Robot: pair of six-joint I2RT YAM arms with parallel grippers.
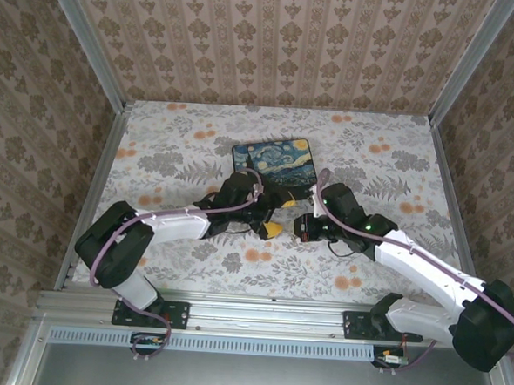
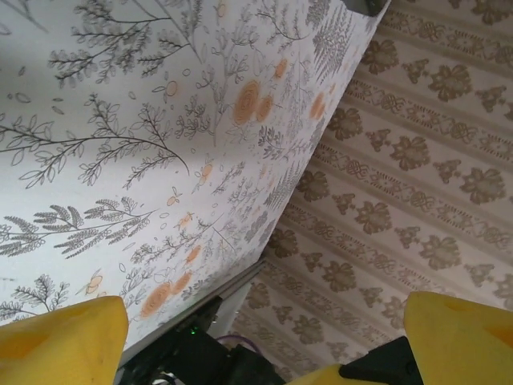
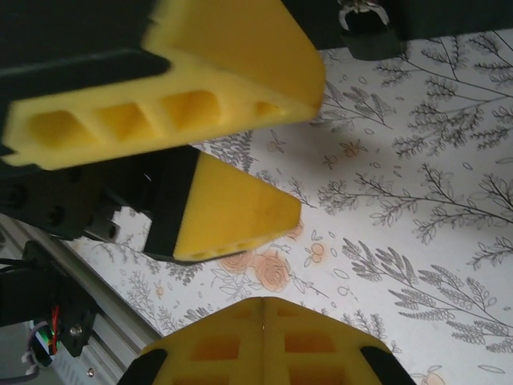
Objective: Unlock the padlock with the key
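My left gripper [image 1: 279,215] stands open in front of the black box with the swirly blue-and-yellow lid [image 1: 272,161]. Its yellow fingers [image 2: 60,341] are far apart with nothing between them. My right gripper [image 1: 297,226] faces it from the right, a short gap away. In the right wrist view my right gripper [image 3: 263,303] is shut, pads pressed flat together, and nothing shows between them. The left gripper [image 3: 304,152] hangs just ahead of it. A small lock body with a metal loop [image 3: 370,36], dark in this light, sits at the box's front edge; I take it for the padlock. The key is out of view.
The floral printed floor [image 1: 398,175] spreads around the box. Patterned walls [image 1: 275,45] close in the back and both sides. A metal rail [image 1: 258,310] with both arm bases runs along the near edge.
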